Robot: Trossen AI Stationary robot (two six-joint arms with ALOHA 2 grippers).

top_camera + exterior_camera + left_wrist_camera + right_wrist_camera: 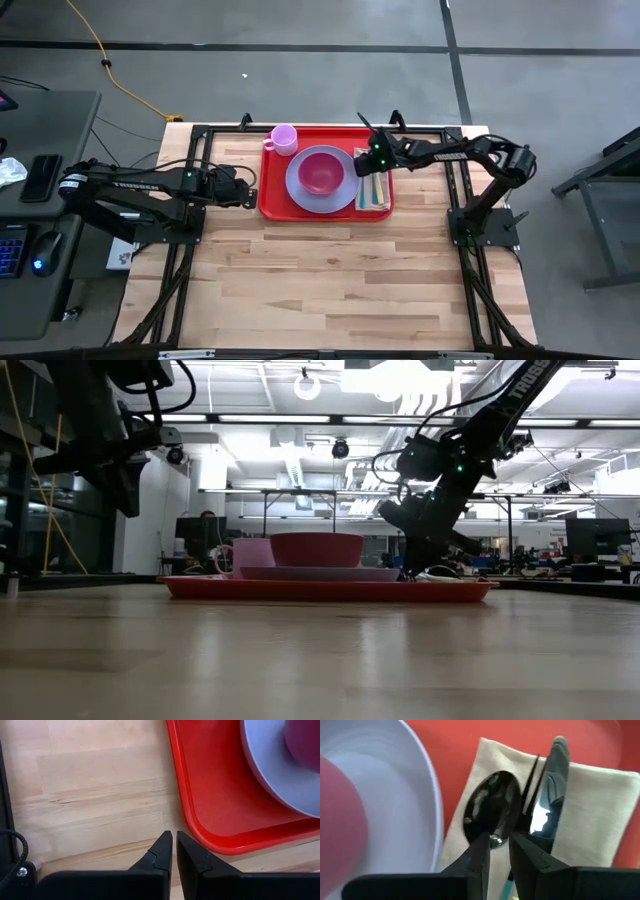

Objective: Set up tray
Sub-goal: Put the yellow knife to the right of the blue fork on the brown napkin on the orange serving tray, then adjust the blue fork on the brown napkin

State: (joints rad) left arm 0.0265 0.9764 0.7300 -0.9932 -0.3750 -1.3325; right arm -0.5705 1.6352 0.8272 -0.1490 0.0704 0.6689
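Two arms flank the red tray (325,207), which sits at the desk's (330,280) twelve o'clock, carrying a lavender plate (300,185), pink bowl (320,170), pink cup (284,138) and napkin (375,192). Low view: right gripper (415,565) dips to the tray's right end. Left wrist: left gripper (174,851), jaws narrow and empty, hovers beside the tray's corner. Right wrist: jaws narrow over a spoon (487,817) and knife (552,790); lifting carelessly could likely drag the cutlery askew.

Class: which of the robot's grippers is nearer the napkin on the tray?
Right. The right gripper hangs directly over the napkin; the left gripper waits off the tray's opposite edge.
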